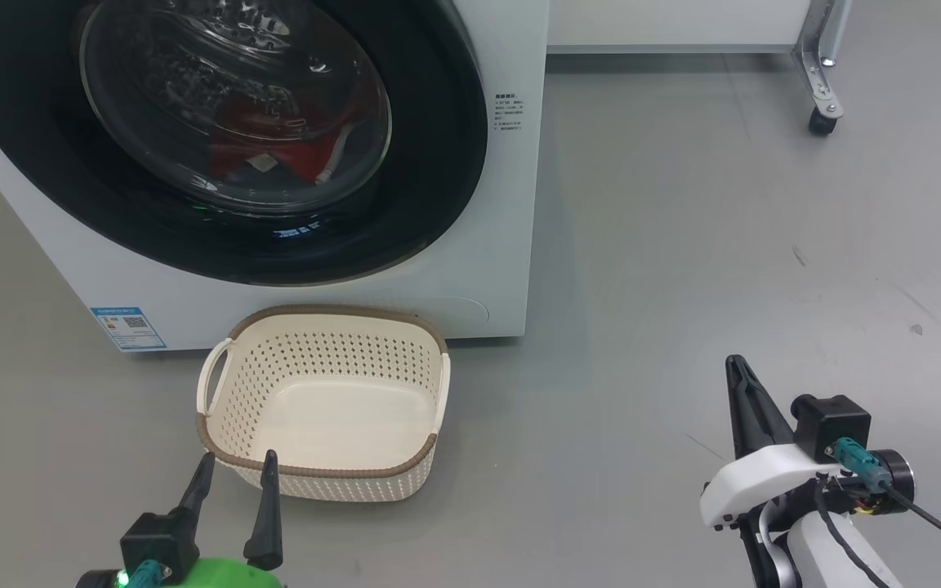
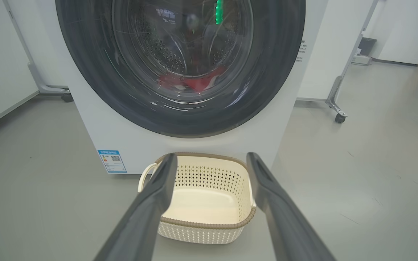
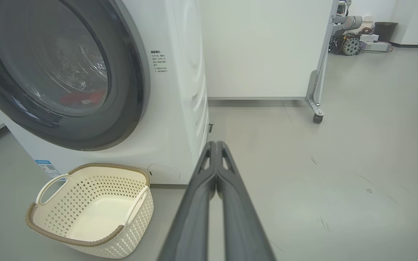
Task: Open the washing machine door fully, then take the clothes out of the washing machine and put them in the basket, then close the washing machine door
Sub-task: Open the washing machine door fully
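Observation:
The white washing machine (image 1: 470,269) stands ahead on the left, its round black washing machine door (image 1: 438,163) shut against the front. Through the glass window I see red clothes (image 1: 274,147) lying in the drum. The cream basket (image 1: 323,400) sits empty on the floor right before the machine. My left gripper (image 1: 234,465) is open at the basket's near rim, with nothing between its fingers (image 2: 158,188). My right gripper (image 1: 736,363) is shut on nothing, over bare floor well to the right of the machine. In the right wrist view its fingers (image 3: 214,163) press together.
A white partition on castor legs (image 1: 822,106) stands behind the machine at the right. A blue label (image 1: 127,327) marks the machine's lower left corner. Grey floor (image 1: 724,245) stretches open to the right. Equipment clutter (image 3: 354,36) sits far back.

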Robot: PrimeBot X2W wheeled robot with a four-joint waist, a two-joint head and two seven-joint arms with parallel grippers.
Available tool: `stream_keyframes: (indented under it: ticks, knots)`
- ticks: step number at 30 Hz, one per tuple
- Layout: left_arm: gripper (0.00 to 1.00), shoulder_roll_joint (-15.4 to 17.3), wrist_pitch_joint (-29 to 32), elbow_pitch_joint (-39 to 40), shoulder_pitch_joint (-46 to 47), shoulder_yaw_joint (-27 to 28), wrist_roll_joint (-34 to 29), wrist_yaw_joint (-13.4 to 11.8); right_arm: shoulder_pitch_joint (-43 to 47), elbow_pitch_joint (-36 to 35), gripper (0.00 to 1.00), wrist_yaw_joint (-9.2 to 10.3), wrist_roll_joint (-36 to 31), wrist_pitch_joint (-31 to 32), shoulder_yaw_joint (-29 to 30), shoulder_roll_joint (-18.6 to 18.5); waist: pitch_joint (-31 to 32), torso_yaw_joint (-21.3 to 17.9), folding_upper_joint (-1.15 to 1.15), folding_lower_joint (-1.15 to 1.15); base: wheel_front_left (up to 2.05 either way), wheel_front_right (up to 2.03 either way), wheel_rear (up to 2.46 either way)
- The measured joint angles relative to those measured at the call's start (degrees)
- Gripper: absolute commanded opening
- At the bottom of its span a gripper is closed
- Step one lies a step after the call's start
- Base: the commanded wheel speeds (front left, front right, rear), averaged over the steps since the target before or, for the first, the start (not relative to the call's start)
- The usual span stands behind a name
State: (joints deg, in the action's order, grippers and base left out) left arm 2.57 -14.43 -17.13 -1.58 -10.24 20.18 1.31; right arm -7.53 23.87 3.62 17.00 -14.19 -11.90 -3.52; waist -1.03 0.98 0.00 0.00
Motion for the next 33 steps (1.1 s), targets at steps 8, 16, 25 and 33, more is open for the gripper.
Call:
stream_keyframes:
  ticks: [8, 16, 25, 33]
  knots:
    - [1.00, 0.00, 0.00, 0.10, 1.43, -1.10, 0.00, 0.00, -1.48, -0.49, 0.00, -2.47, 5.98, 0.00, 2.97, 0.42, -2.02, 1.41, 0.00, 0.00, 0.00, 0.00, 0.00]
    - [1.00, -0.01, 0.00, 0.18, 3.08, -2.55, -0.01, 0.00, -4.97, 0.05, 0.00, -4.55, 13.38, 0.00, 7.36, 0.66, -4.32, 3.53, 0.00, 0.00, 0.00, 0.00, 0.00]
    - [1.00, -0.01, 0.00, 0.27, 5.18, -3.85, 0.14, 0.00, -11.07, 1.11, 0.00, -7.11, 24.97, 2.18, 13.28, 0.73, -7.14, 6.57, 0.00, 0.00, 0.00, 0.00, 0.00]
    - [1.00, -0.04, 0.00, 0.41, 6.56, -5.32, 2.00, 0.00, -17.50, 2.52, 0.00, -7.58, 32.71, 7.01, 17.30, 0.64, -9.81, 9.30, 0.00, 0.00, 0.00, 0.00, 0.00]
